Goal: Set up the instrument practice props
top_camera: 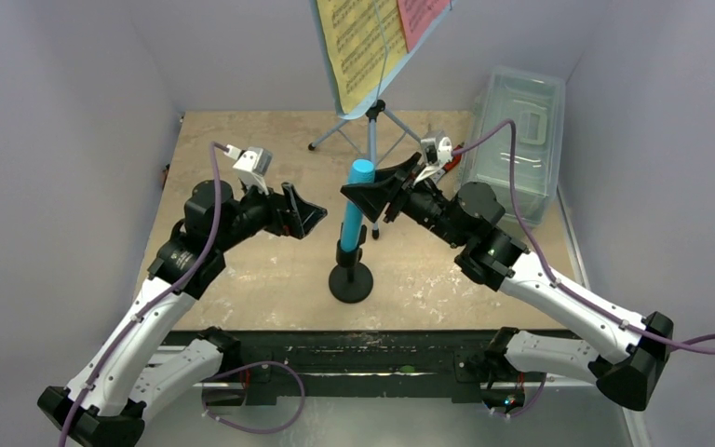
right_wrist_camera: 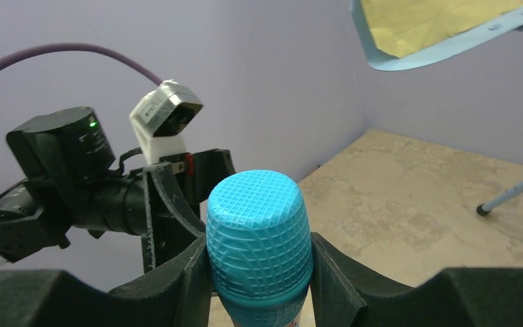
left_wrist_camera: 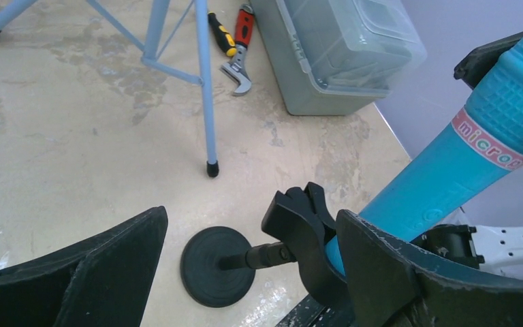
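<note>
A beige, mottled tabletop (top_camera: 242, 270) is lying between lavender walls. The right gripper (right_wrist_camera: 259, 262) is clamping the ribbed head of the cyan microphone (right_wrist_camera: 259, 218), one finger pressing each side. The microphone's lower end is sitting in the clip (left_wrist_camera: 299, 225) of the black round-base mic stand (top_camera: 351, 282); whether it is fully seated cannot be told. The left gripper (top_camera: 309, 214) is hanging wide apart just beside the stand, gripping nothing. Behind, the light blue music stand (top_camera: 370, 121) is carrying the yellow page (top_camera: 358, 42) and the pink page (top_camera: 419, 17).

Judgement: seating is under way. The left gripper should be steadying the stem while the right is pressing along the clip's axis and releasing slowly, lest the base tip.
</note>
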{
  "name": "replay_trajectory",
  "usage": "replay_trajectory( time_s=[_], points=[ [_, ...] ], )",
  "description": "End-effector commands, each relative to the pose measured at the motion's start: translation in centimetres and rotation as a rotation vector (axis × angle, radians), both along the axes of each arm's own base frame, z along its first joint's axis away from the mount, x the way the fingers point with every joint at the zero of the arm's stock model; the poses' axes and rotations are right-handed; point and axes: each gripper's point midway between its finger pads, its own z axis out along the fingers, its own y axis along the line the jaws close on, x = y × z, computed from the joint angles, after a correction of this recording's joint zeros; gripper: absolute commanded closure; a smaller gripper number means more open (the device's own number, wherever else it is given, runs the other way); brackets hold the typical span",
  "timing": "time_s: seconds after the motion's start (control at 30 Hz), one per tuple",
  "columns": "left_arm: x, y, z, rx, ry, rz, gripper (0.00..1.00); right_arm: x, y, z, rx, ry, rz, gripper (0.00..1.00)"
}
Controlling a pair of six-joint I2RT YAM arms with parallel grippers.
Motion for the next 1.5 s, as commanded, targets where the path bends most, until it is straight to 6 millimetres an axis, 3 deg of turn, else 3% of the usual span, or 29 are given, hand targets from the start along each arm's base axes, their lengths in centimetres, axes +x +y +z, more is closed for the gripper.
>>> replay_trajectory(
  time_s=[0.0, 0.2, 0.27, 0.5, 0.77, 0.93, 1.07, 1.27, 1.47],
  points=[
    [-0.9, -1.9, 3.7, -0.088, -0.089, -0.121, 0.07, -0.8, 0.5, -0.2, -0.022, -0.076, -0.002, 0.91],
    [-1.4, -2.5, 4.3, -0.095, -0.117, -0.176, 0.08, -2.1, 1.5, -1.7, -0.056, -0.062, 0.093, 0.84],
    [-1.7, -2.6, 4.4, -0.097, -0.125, -0.193, 0.05, -2.6, 1.8, -1.8, -0.053, -0.03, 0.13, 0.76],
    [-2.6, -3.0, 6.0, -0.122, -0.177, -0.248, 0.0, -1.3, 2.1, -0.8, -0.121, 0.053, 0.104, 0.34],
    [-4.0, -3.5, 7.6, -0.148, -0.207, -0.317, 0.0, -1.7, 1.1, 0.5, -0.102, 0.068, 0.102, 0.03],
    [-4.0, -4.1, 8.5, -0.195, -0.173, -0.336, 0.0, -1.9, 0.6, 0.2, -0.136, 0.067, 0.117, 0.02],
    [-3.6, -3.8, 8.9, -0.171, -0.155, -0.252, 0.0, -2.6, 0.2, -0.2, -0.17, 0.047, 0.15, 0.02],
    [-3.7, -6.5, 5.9, -0.059, -0.079, -0.129, 0.0, -2.4, -0.7, -1.7, -0.239, 0.068, 0.129, 0.02],
    [-2.5, -7.2, 4.8, -0.032, -0.069, 0.006, 0.06, -1.8, -3.1, -4.3, -0.324, 0.082, 0.053, 0.02]
  ],
)
